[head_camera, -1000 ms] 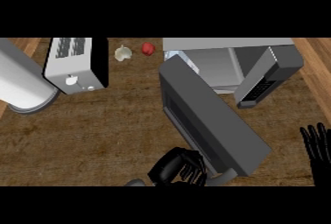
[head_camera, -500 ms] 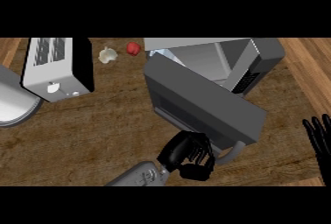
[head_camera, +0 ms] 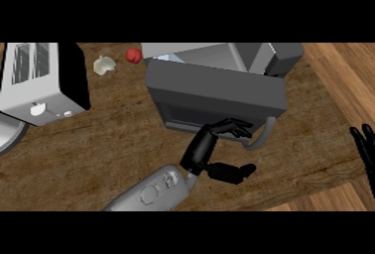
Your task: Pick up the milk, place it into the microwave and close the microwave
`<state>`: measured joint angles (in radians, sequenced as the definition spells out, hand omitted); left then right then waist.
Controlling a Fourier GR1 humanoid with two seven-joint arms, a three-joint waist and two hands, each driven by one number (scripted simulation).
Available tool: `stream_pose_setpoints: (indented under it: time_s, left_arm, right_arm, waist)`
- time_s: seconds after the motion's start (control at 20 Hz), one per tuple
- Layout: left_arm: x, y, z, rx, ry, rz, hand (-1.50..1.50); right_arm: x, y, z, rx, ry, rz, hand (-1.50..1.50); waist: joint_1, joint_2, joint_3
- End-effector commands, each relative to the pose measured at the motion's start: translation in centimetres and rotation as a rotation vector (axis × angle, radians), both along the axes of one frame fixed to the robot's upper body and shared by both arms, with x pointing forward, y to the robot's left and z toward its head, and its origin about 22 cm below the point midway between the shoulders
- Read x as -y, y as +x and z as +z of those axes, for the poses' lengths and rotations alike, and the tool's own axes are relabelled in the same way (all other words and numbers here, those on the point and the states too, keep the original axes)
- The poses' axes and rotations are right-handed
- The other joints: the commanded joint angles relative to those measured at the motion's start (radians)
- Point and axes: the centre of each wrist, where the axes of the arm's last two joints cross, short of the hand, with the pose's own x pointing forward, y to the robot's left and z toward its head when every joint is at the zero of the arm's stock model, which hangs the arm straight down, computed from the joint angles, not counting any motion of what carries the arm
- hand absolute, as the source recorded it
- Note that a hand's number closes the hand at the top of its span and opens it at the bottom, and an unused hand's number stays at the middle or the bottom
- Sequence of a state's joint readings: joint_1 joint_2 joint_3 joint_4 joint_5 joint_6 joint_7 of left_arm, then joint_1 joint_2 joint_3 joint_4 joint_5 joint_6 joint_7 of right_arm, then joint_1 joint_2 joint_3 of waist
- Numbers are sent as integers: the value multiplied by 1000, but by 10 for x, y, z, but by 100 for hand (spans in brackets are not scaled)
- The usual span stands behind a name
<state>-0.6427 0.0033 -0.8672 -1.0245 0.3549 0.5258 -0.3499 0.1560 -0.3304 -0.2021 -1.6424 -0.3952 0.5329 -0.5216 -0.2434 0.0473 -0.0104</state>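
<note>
Left robot hand (head_camera: pixel 219 141) reaches up from the grey forearm at bottom centre, fingers stretched out and touching the lower front edge of the microwave door (head_camera: pixel 216 94), thumb spread off to the lower right; nothing held in it. Door is dark grey, swung across most of the microwave (head_camera: pixel 256 54), whose light interior shows only as a strip above the door's top edge. A curved grey handle (head_camera: pixel 264 136) sticks out at the door's lower right corner. Milk is partly visible inside, a pale blue-white patch at the left of the cavity above the door's top edge; the door blocks the rest. Right robot hand (head_camera: pixel 364 149) shows only as straight fingers pointing up, cut off at the right edge. White toaster (head_camera: pixel 40 82) at left on the wooden worktop (head_camera: pixel 110 144); small pale item (head_camera: pixel 104 65) and red item (head_camera: pixel 134 55) near the top, too small to identify.
</note>
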Motion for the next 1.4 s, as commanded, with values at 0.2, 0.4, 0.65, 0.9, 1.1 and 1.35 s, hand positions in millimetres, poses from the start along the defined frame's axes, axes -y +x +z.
stream_pose_setpoints:
  time_s: [0.2, 0.4, 0.65, 0.9, 1.1, 1.35]
  left_arm:
    - [6, 25, 23, 60, -80, 77, -150]
    - [7, 35, 28, 76, -87, 116, -150]
    - [9, 47, 36, 81, -96, 122, -150]
    - [11, 58, 46, 108, -103, 149, -150]
    - [10, 62, 45, 101, -105, 172, -150]
    - [12, 65, 48, 117, -115, 170, -150]
  right_arm:
    - [0, 10, 15, 30, 20, 54, -150]
    - [0, 13, 22, 46, 29, 99, -150]
    - [1, 22, 35, 61, 23, 153, -150]
    - [1, 29, 44, 81, 32, 177, -150]
    - [-1, 34, 51, 87, 35, 208, -150]
    - [6, 37, 61, 86, 12, 212, -150]
  waist:
    - [-55, 20, 3]
    - [-80, 24, 4]
    - [-105, 37, 5]
    - [-123, 42, 6]
    - [-133, 49, 6]
    - [-155, 49, 6]
